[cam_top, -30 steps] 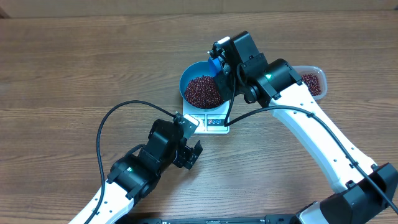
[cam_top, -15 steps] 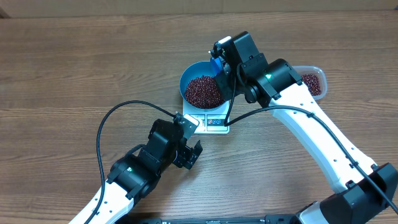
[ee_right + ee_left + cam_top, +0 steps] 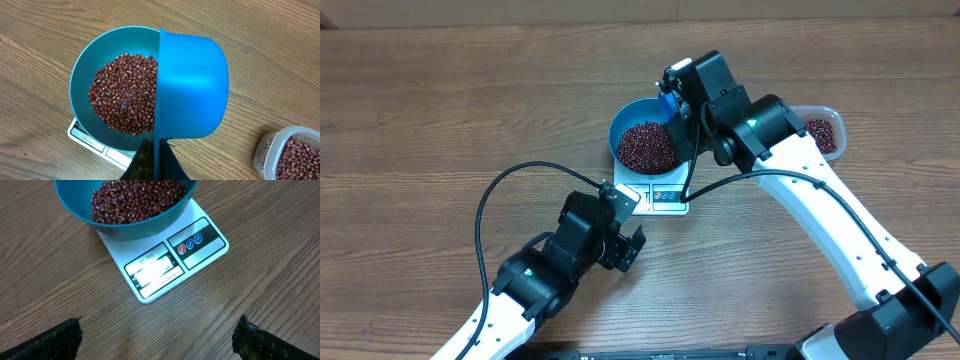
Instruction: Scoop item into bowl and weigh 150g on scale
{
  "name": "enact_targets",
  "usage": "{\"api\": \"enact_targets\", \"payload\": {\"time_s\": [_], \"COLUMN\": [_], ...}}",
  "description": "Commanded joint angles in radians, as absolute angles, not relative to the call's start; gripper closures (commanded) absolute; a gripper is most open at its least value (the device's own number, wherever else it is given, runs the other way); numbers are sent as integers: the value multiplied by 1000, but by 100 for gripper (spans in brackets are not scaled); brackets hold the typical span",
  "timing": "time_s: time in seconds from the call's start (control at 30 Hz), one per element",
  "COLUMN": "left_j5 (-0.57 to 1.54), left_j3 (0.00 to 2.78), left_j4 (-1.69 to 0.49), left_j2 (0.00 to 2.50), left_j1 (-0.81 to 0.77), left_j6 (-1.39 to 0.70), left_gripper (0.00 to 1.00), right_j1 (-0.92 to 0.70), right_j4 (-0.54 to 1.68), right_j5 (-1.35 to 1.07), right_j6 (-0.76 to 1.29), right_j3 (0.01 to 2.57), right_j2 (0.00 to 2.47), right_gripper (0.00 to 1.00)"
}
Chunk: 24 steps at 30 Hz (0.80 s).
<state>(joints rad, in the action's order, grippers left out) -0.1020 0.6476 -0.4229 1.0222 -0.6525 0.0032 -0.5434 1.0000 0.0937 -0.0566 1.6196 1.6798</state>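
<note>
The left gripper point(image 3: 159, 330) hangs wide open and empty just short of the scale point(image 3: 165, 265). On the scale sits the blue bowl point(image 3: 85, 75), heaped with beans point(image 3: 125, 100). Over its far rim the right gripper point(image 3: 155, 155) clamps a scoop point(image 3: 190, 90) tipped on edge. Beyond stands a tub point(image 3: 290, 150) of beans.

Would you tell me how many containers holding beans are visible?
2: the blue bowl on the scale, the clear tub to its right; the scoop hides its own inside.

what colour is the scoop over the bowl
A bright blue plastic scoop, clearest in right wrist view.
</note>
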Motion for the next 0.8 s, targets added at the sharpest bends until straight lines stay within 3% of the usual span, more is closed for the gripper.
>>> {"api": "enact_targets", "payload": {"time_s": [0.0, 0.77], "left_j5": [-111, -111], "left_j3": [640, 640], "left_j4": [-422, -422], "left_j2": [1027, 1027], "left_j1": [-648, -648], "left_j6": [0, 0], "left_gripper": [0, 0], "right_j1": [-541, -549], "right_j4": [998, 1004], "right_j5": [104, 90], "right_j6": [-59, -83], "right_j3": [1645, 1645], "right_j2": [1658, 1658], "right_gripper": [96, 96]}}
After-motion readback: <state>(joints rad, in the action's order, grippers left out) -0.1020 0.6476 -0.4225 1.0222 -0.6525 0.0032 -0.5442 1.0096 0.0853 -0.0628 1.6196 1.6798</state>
